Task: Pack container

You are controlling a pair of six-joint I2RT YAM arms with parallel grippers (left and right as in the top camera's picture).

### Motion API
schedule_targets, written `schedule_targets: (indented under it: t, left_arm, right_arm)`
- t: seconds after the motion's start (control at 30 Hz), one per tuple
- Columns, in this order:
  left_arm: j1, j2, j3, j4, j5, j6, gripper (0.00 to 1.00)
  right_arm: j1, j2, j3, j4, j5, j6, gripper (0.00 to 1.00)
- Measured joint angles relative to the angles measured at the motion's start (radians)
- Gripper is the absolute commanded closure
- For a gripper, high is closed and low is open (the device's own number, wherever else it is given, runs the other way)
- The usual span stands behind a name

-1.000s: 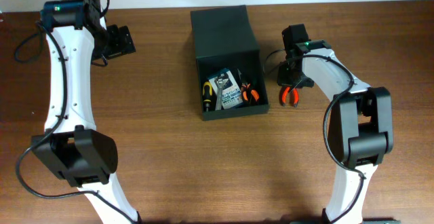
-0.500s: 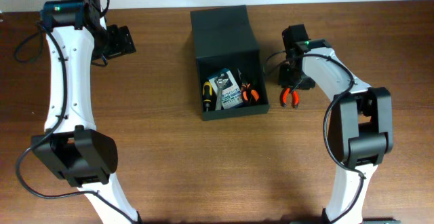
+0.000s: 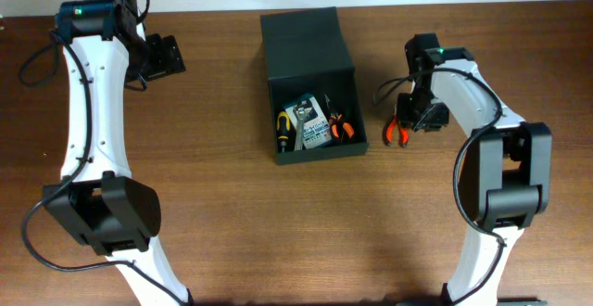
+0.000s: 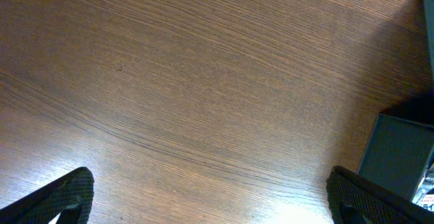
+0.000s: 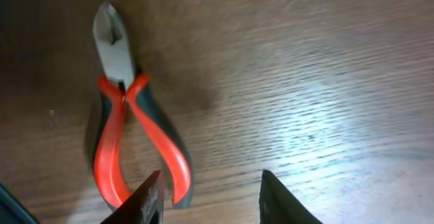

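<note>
The container (image 3: pixel 315 153), a dark box with its flap lid lying open behind it, sits mid-table and holds a yellow-black screwdriver (image 3: pixel 283 128), a blue-and-white card pack (image 3: pixel 313 125) and orange pliers (image 3: pixel 339 127). To its right, red-handled cutting pliers (image 3: pixel 397 132) lie flat on the wood. My right gripper (image 3: pixel 419 116) hovers just right of them. In the right wrist view the gripper (image 5: pixel 211 176) stands open and empty, with the pliers (image 5: pixel 116 61) beside its left finger. My left gripper (image 3: pixel 167 56) is wide open over bare wood (image 4: pixel 207 183), left of the container's corner (image 4: pixel 397 156).
A silver wrench (image 3: pixel 301 119) also lies in the box. The table's far edge runs just behind the flap lid (image 3: pixel 301 28). Both arm bases stand at the near edge, left and right.
My right gripper has opened and has shifted right from above the red-handled pliers. The pliers stay on the table. The left arm has not moved.
</note>
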Motion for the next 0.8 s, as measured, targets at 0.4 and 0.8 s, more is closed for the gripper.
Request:
schedule_targets:
  t: [0.4,0.8]
  left_arm:
    - [0.000,0.000,0.000,0.000,0.000,0.000,0.01]
    - [0.000,0.000,0.000,0.000,0.000,0.000,0.01]
  right_arm:
    - [0.000,0.000,-0.080,0.148,-0.073,-0.100,0.64]
    - [0.000,-0.004,-0.128,0.263,-0.093,-0.126,0.90]
